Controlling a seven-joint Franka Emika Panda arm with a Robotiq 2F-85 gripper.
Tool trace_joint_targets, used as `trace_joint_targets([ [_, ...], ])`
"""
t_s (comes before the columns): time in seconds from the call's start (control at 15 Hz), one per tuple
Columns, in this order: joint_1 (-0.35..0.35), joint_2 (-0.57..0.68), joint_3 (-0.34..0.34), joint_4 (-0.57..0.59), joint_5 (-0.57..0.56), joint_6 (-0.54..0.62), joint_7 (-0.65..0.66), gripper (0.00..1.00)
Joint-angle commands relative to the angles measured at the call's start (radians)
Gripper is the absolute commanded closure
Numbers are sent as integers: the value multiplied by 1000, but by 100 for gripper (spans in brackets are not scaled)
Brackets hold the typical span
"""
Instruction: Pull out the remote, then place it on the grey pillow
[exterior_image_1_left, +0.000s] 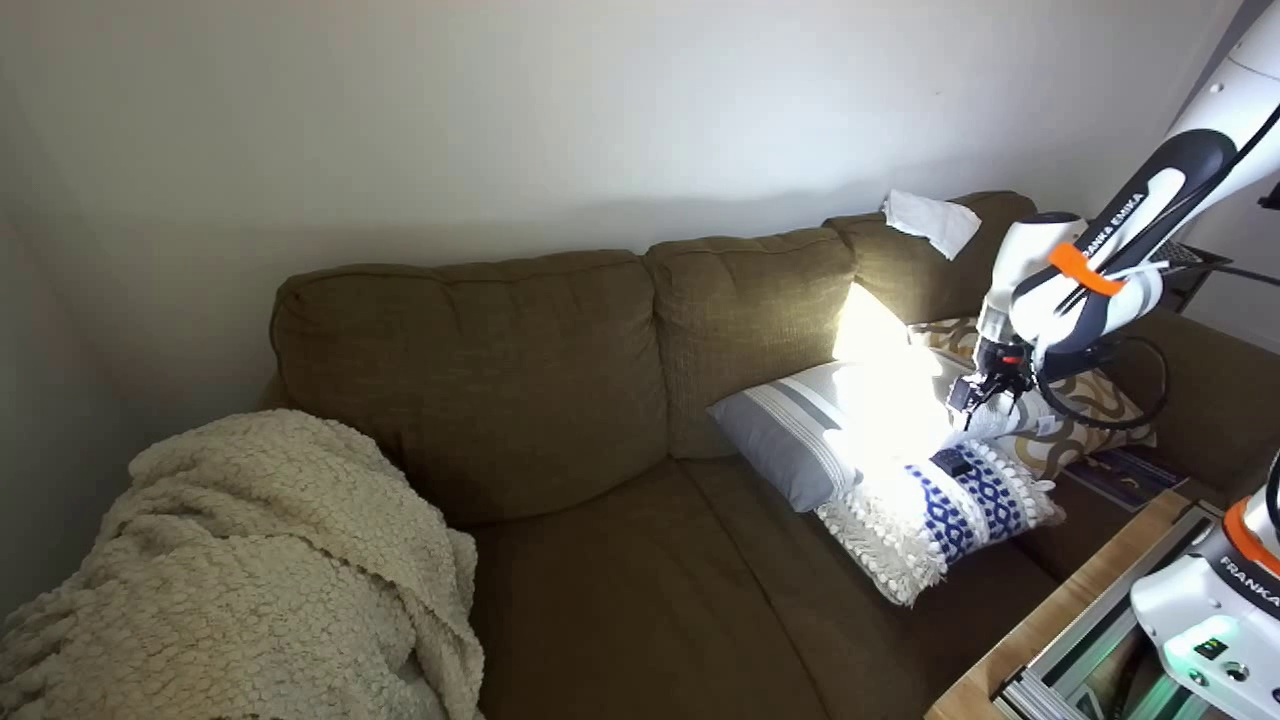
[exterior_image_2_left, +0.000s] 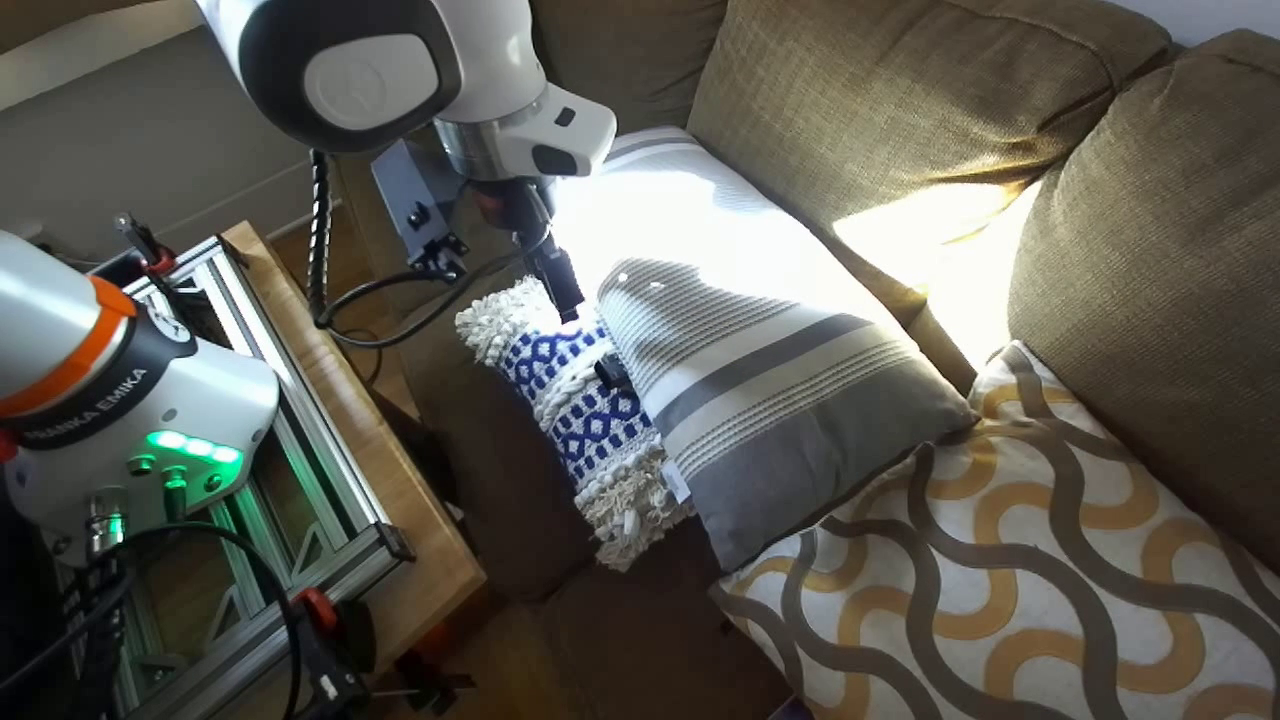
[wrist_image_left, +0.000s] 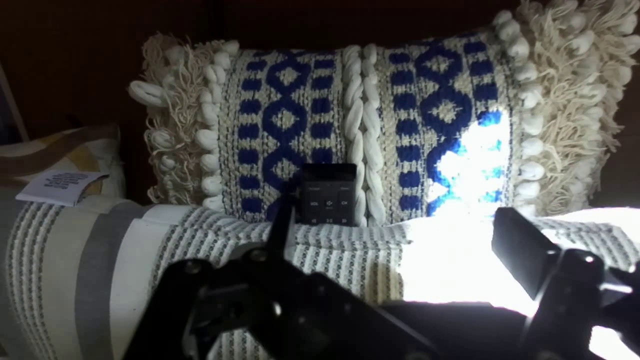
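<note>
Black rectangular plastic remote (wrist_image_left: 329, 197): seen near the middle of the wrist view, laid on a white woven pillow with navy-blue pattern (wrist_image_left: 322, 107); its lower end is covered by a grey-and-white striped fabric pillow (wrist_image_left: 345, 260), taken as the goal. How much is hidden cannot be told.
Black two-fingered gripper (wrist_image_left: 395, 212): spread wide in the wrist view, with nothing held.
Black finger (wrist_image_left: 281, 227) left of centre: the remote's left edge is overlapped by it in the frame; if lowered there, the remote could be struck and pushed deeper.
White braided yarn cord (wrist_image_left: 367, 150): seen along the remote's right side; it could be pinched too.
Striped pillow's edge: if gripped as well, the pillow could be dragged along.
Bright patch of light (wrist_image_left: 455, 260): the lower right is washed out, so contact there could be misjudged.
</note>
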Motion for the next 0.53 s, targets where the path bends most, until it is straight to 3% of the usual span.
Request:
trace_joint_targets([
  [0.0,49,131,-93,0,-88,170,55,0],
  [0.2,105,239,-149,-3,-22,289,18,0],
  [0.27,89,269,-144,-3,-71,317,69,0],
  [0.47,167,362,-199,-3,-43,402,92,0],
])
